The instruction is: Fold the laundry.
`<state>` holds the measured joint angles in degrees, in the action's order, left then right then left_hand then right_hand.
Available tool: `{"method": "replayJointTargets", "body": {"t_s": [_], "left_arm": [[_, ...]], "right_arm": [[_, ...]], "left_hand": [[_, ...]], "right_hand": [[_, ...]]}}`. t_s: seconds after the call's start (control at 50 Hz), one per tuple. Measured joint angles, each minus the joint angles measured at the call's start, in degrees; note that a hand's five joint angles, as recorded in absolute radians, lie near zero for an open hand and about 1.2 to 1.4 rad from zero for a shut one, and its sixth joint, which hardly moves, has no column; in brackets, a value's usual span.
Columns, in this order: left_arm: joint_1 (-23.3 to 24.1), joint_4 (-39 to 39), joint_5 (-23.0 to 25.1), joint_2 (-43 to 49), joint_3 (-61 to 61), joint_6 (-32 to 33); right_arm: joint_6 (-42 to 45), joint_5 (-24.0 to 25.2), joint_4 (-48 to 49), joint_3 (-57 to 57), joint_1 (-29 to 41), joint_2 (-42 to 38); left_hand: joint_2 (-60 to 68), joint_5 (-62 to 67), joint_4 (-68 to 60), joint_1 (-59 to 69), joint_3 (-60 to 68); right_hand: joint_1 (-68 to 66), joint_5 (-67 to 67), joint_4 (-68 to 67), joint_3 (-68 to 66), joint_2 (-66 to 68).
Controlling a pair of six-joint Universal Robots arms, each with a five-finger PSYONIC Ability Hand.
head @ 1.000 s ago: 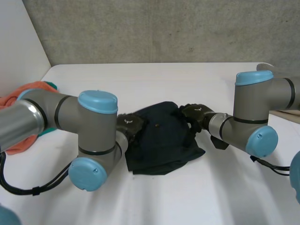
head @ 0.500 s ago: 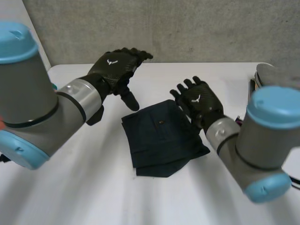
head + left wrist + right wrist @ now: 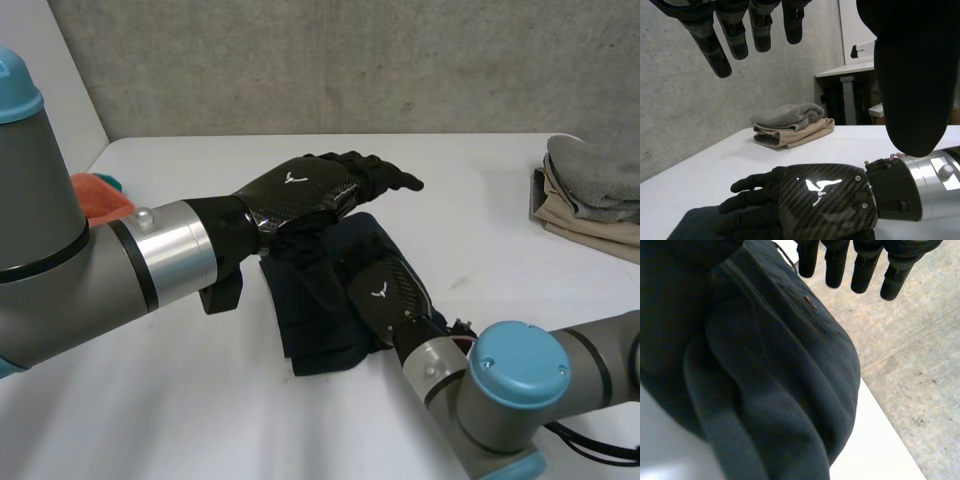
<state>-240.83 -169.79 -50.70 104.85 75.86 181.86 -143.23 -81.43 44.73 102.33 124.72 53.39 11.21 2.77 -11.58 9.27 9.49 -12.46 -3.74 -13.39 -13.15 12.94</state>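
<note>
Hovering over the folded dark-navy cloth garment [image 3: 308, 332] on the white table [image 3: 200, 430] in the head view, the left hand [image 3: 300, 190] has straight, spread fingers, the left wrist view shows the right hand [image 3: 825, 200] flat on that garment, and the right wrist view shows its fingers straight.

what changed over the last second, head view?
Left hand lifted off the dark garment's left edge and swung across above it, open. Right hand lifted off the right edge, then came down flat on the garment's right part, open. The garment stayed folded in the same spot.
</note>
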Motion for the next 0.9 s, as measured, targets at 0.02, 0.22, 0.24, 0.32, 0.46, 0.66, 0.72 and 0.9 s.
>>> {"method": "replayJointTargets", "body": {"t_s": [0.02,0.22,0.24,0.32,0.46,0.66,0.72,0.9], "left_arm": [[-0.02,-0.54,-0.17,-0.12,0.18,-0.23],[-0.82,-2.76,-0.43,-1.1,0.77,-2.82],[-0.94,-2.9,-0.44,-1.21,0.74,-2.98],[-1.34,-3.45,-0.55,-1.75,0.28,-3.5],[-1.81,-4.95,-1.48,-2.95,-1.68,-5.2],[-1.9,-7.85,-4.03,-4.49,-4.71,-9.16],[-1.69,-8.77,-4.35,-4.74,-4.73,-9.92],[-0.66,-10.26,-4.54,-4.16,-2.84,-10.07]], "right_arm": [[-0.05,-0.05,0.33,-0.88,0.16,-0.74],[-2.74,2.29,-0.46,-8.87,0.32,-3.94],[-3.29,2.62,-0.64,-9.62,0.15,-3.88],[-7.39,3.74,-1.71,-14.23,-1.28,-2.91],[-16.54,3.89,-4.79,-24.2,-6.38,0.21],[-22.56,1.25,-7.58,-37.28,-21.06,2.57],[-25.22,1.78,-7.3,-40.36,-27.23,1.64],[-32.1,9.22,-5.07,-48.51,-41.74,-8.33]], "left_hand": [[0.0,0.0,0.0,0.0,0.0],[0.0,0.0,0.0,0.0,0.0],[0.0,0.0,0.0,0.0,0.0],[0.0,0.0,0.0,0.0,0.0],[0.0,0.0,0.0,0.0,0.0],[0.0,0.0,0.0,0.0,0.0],[0.0,0.0,0.0,0.0,0.0],[0.0,0.0,0.0,0.0,0.0]], "right_hand": [[-1.35,-1.19,-1.24,-1.31,1.38],[-43.82,-42.96,-49.38,-49.51,50.7],[-45.21,-47.74,-53.83,-52.93,53.52],[-46.51,-49.74,-54.62,-52.98,53.52],[-47.25,-50.47,-54.85,-52.98,53.52],[-47.25,-50.57,-55.01,-53.45,53.59],[-47.25,-50.64,-55.09,-53.61,53.72],[-47.25,-51.12,-55.11,-53.64,53.68]]}}
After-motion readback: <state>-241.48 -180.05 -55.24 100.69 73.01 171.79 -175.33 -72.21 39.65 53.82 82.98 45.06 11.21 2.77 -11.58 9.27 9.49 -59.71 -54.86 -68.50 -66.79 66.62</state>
